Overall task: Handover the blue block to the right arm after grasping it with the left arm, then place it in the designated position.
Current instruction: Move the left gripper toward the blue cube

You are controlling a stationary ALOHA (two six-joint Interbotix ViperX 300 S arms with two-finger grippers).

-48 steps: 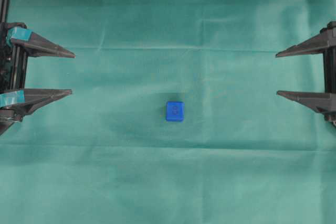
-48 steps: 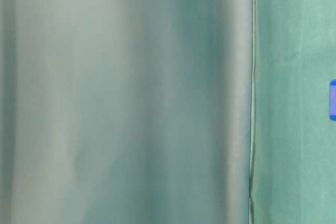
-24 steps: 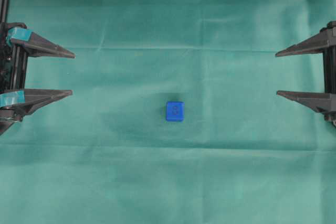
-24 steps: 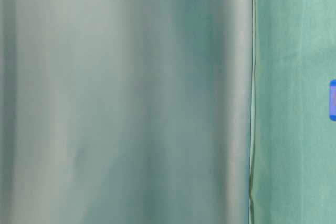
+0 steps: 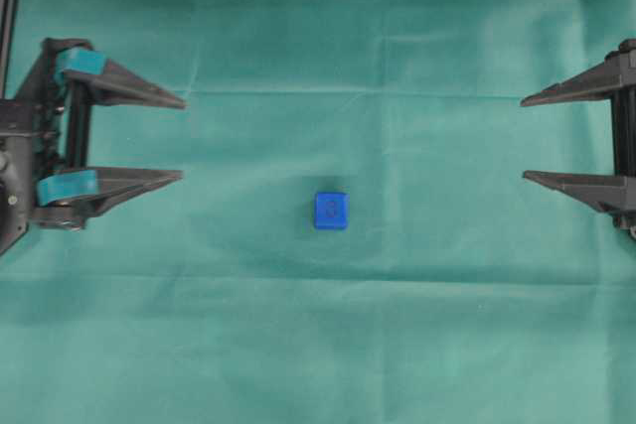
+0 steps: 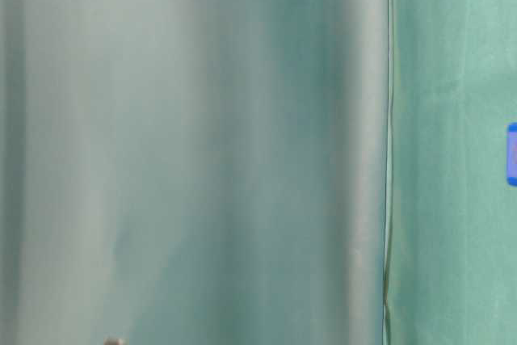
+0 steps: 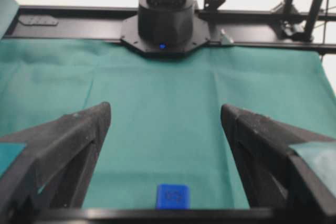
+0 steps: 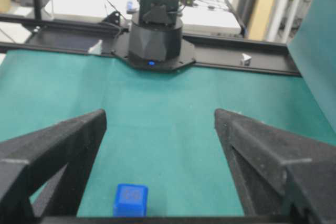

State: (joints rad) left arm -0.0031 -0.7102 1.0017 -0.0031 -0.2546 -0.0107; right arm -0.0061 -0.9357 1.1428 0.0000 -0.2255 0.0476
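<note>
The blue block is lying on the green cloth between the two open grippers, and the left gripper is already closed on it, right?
Not quite. The overhead view shows the left gripper open and well short of the blue block, which lies untouched on the green cloth.

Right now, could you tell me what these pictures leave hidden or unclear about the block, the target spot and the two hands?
- Designated position: no white marks can be made out on the green cloth in any view.
- Blue block: in the table-level view the right edge cuts it to a sliver, and blurred cloth fills most of that frame.
- Block's round mark: too faint to read in the overhead view.
- Left hand and right hand: frame edges crop both arms in the overhead view.
</note>
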